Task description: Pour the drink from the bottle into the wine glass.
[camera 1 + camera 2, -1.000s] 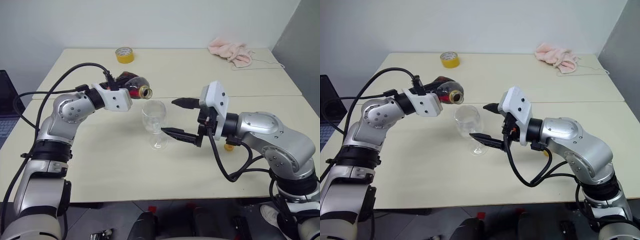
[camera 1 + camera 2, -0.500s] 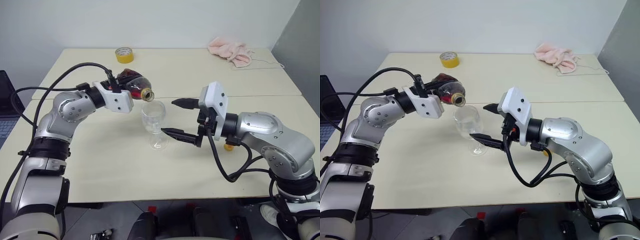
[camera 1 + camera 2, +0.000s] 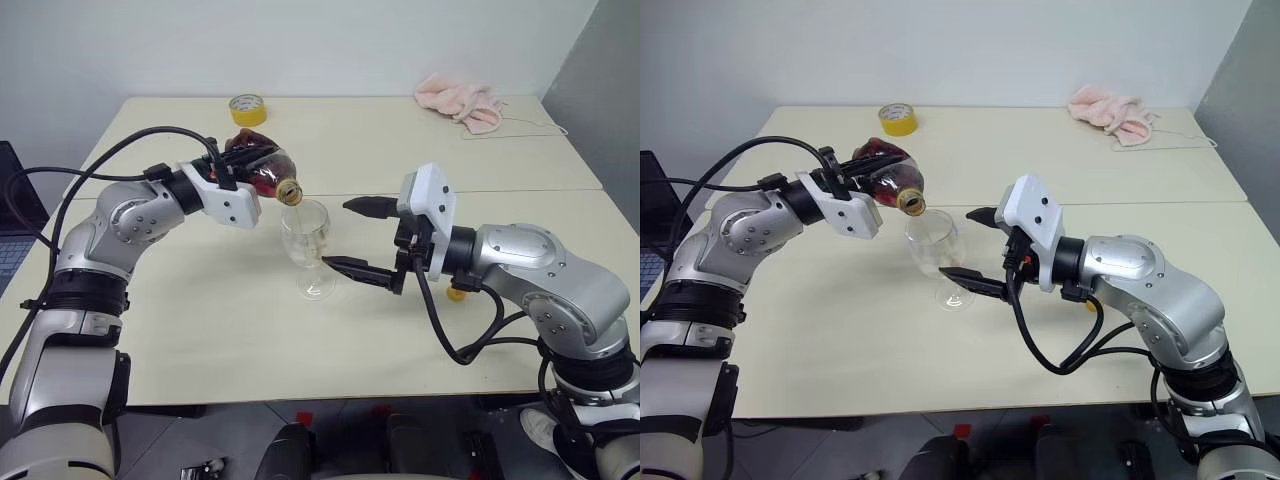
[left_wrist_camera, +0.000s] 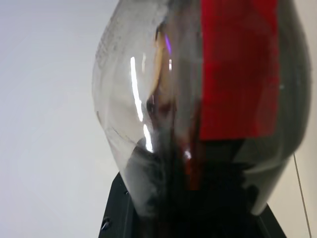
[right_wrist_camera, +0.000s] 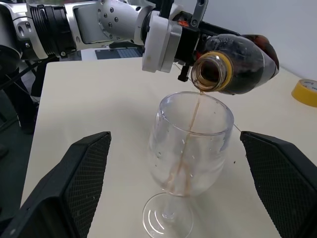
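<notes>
My left gripper (image 3: 226, 172) is shut on the bottle (image 3: 262, 168), a clear ribbed one with a red label (image 4: 237, 69). It lies tipped with its open mouth (image 5: 214, 73) just over the rim of the wine glass (image 3: 306, 238). The dark drink (image 5: 190, 126) falls in a thin stream into the bowl, and a little has gathered at the bottom. The glass stands upright on the table. My right gripper (image 3: 337, 234) is open beside the glass, one finger (image 5: 54, 193) on each side of it, not touching.
A yellow cap (image 3: 457, 293) lies on the table (image 3: 230, 340) under my right forearm. A yellow tape roll (image 3: 248, 108) sits at the far edge, a pink cloth (image 3: 460, 100) at the far right. A laptop (image 3: 10, 220) stands off the table's left side.
The bottle has tipped further, its mouth has dropped to the glass's rim, and the drink has started to run into the glass. My right gripper has kept still.
</notes>
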Tool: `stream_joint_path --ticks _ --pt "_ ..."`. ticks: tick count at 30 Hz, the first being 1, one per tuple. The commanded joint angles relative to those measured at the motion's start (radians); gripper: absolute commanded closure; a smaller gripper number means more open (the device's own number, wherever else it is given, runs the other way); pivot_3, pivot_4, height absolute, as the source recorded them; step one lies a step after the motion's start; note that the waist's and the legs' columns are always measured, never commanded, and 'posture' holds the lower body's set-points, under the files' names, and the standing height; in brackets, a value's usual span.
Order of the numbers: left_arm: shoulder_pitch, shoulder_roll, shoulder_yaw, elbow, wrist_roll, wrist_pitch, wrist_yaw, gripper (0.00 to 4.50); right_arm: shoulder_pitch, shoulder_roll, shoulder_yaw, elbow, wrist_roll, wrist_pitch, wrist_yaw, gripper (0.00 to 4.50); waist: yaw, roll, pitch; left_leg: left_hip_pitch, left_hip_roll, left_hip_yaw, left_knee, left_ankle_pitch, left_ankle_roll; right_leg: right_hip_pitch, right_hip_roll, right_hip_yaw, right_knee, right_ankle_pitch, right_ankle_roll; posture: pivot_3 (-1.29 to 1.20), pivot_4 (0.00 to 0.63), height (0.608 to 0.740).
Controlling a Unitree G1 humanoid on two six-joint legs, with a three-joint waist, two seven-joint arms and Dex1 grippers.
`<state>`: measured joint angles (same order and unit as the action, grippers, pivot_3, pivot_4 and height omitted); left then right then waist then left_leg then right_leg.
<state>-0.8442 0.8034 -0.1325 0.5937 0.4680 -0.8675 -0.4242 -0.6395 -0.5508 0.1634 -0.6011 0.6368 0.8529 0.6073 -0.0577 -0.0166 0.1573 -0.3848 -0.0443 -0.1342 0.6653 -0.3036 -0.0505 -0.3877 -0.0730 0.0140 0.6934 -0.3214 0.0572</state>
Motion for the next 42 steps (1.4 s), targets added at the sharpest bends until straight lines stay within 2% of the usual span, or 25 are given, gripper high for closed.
stream_joint_path --ticks 1,42 --pt "-0.041 0.027 0.014 -0.009 0.003 -0.028 0.047 3.76 -0.011 0.001 -0.007 -0.028 -0.001 -0.008 0.005 0.0 0.0 0.0 0.0 0.0 0.0 0.0 0.0 0.0 0.0 0.0 0.0 0.0 0.0 0.0 0.0 0.0 0.15 0.74" --pt "-0.096 0.042 -0.027 0.038 0.101 -0.052 0.171 3.76 0.009 -0.019 -0.006 -0.065 0.024 0.015 0.024 0.0 -0.001 0.0 0.0 0.0 0.0 0.0 0.0 0.0 0.0 -0.001 0.0 0.0 0.002 0.0 0.0 0.0 0.15 0.74"
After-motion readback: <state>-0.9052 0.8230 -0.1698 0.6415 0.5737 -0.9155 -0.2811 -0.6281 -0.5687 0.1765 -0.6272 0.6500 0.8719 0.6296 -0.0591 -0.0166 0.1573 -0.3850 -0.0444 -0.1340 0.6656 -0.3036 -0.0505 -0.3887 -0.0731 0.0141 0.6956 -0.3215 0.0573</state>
